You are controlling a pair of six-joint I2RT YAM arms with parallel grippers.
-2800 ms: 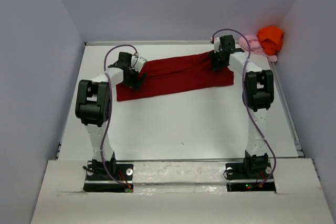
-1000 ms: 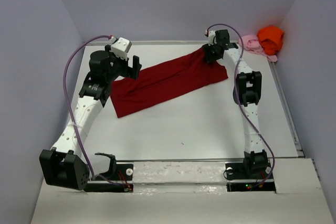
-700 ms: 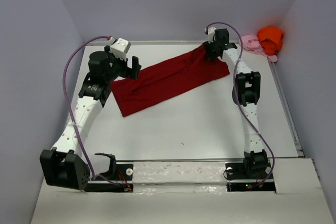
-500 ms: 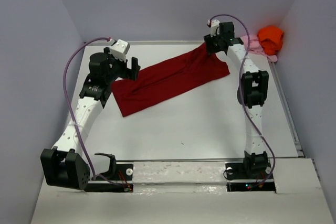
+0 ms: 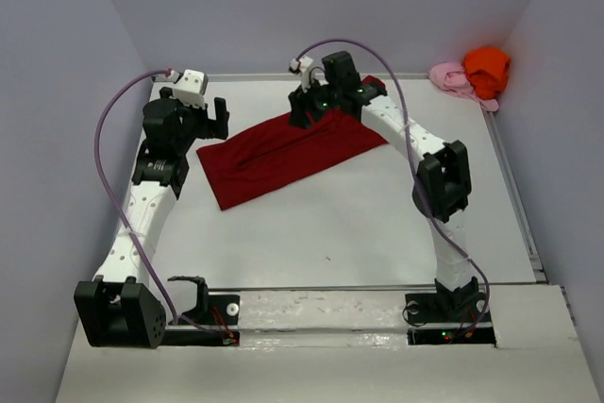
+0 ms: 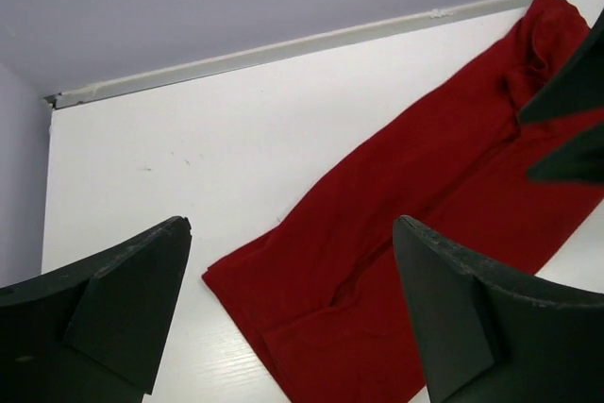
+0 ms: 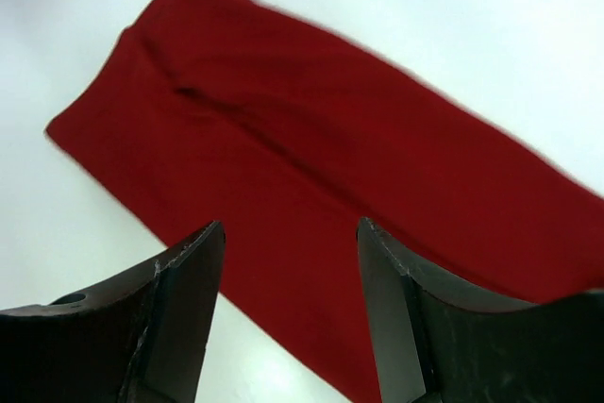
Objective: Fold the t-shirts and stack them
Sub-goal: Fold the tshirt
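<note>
Three t-shirts on the white surface (image 5: 359, 224). Dark red t-shirt (image 5: 274, 153) folded into a long narrow strip, flat, lying diagonally from near-left to far-right across the far half, far end close to the back wall. Bright orange t-shirt (image 5: 486, 68) and pale pink t-shirt (image 5: 449, 76) bunched together in the far right corner, touching, orange to the right of pink, both well apart from the red one. Left gripper (image 5: 215, 118) raised just beyond the strip's left end, jaws spread wide, holding nothing; in the left wrist view, only red cloth and bare surface between the fingers (image 6: 123, 299). Right gripper (image 5: 309, 112) stretched across to the strip's middle, over its far edge, jaws apart, nothing between them; in the right wrist view, red cloth below the gap, slightly blurred, with a lengthwise crease. The right fingertips do not touch the cloth. Both arms extended toward the far side of the surface.
</note>
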